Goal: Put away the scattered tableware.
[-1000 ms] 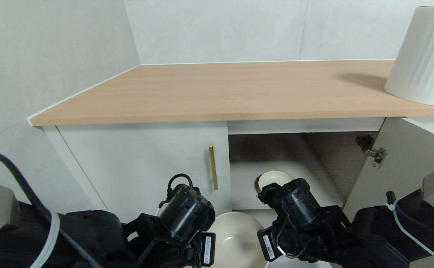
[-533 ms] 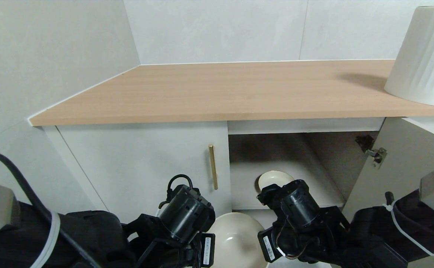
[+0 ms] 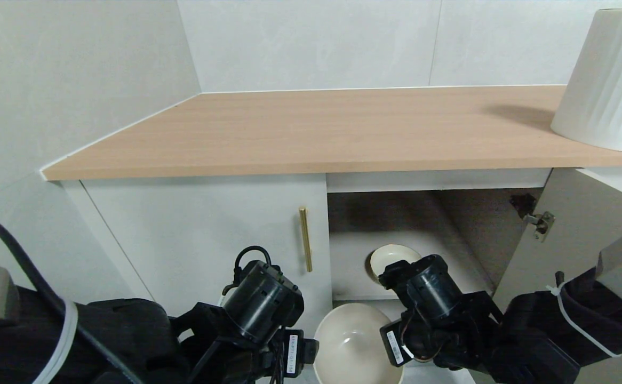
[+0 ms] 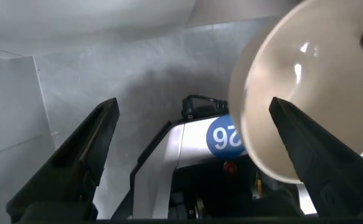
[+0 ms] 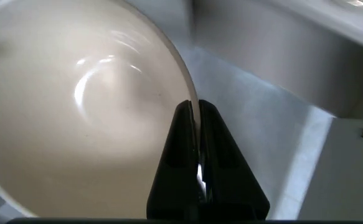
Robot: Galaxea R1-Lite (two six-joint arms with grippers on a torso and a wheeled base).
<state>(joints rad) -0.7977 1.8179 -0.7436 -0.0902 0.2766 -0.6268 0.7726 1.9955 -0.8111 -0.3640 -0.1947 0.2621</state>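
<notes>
**Bowl held before open cupboard**

The cupboard (image 3: pixel 199 240) has its right door (image 3: pixel 572 229) wide open. A large bowl (image 3: pixel 351 346) hangs below the shelf (image 3: pixel 351 256) front edge, its rim pinched by the right gripper (image 5: pixel 197 124). A small bowl (image 3: pixel 393 255) sits toward the shelf's left side. The left gripper (image 4: pixel 193 106) gapes empty. The large bowl is best lifted level over that edge, landing right of the small bowl.

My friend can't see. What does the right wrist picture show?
The right pincer is shut on the rim of a cream bowl, whose shiny inside faces the camera. Part of the white cabinet lies beyond it.
</notes>
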